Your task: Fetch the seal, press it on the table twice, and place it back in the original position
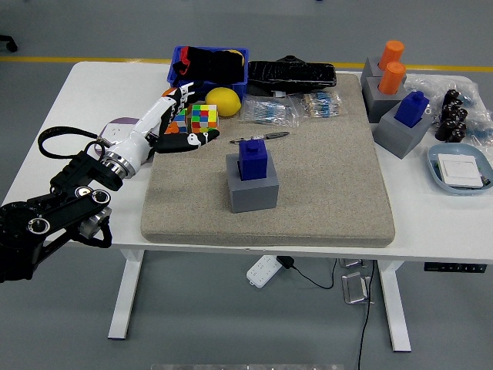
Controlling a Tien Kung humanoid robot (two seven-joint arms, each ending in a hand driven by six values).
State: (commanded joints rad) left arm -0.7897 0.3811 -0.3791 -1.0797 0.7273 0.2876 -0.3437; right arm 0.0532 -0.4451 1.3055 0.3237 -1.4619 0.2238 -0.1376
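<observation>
One open left hand (179, 123) at mat (339, 208) edge, clear of seal (253, 157).

Robotics laboratory or test hall. Grey sealed floor (62, 324) with a yellow boundary line (77, 59); a white height-adjustable table (431, 231) with a control panel (454, 267) at its edge; a power strip (263, 270) and cables (362, 308) beneath; assorted test objects around a beige mat (323, 177).

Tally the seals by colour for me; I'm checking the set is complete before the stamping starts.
Blue seals: 2, one on the grey base at mat centre, one at the right.
Orange seals: 2, and.
Total: 4
</observation>
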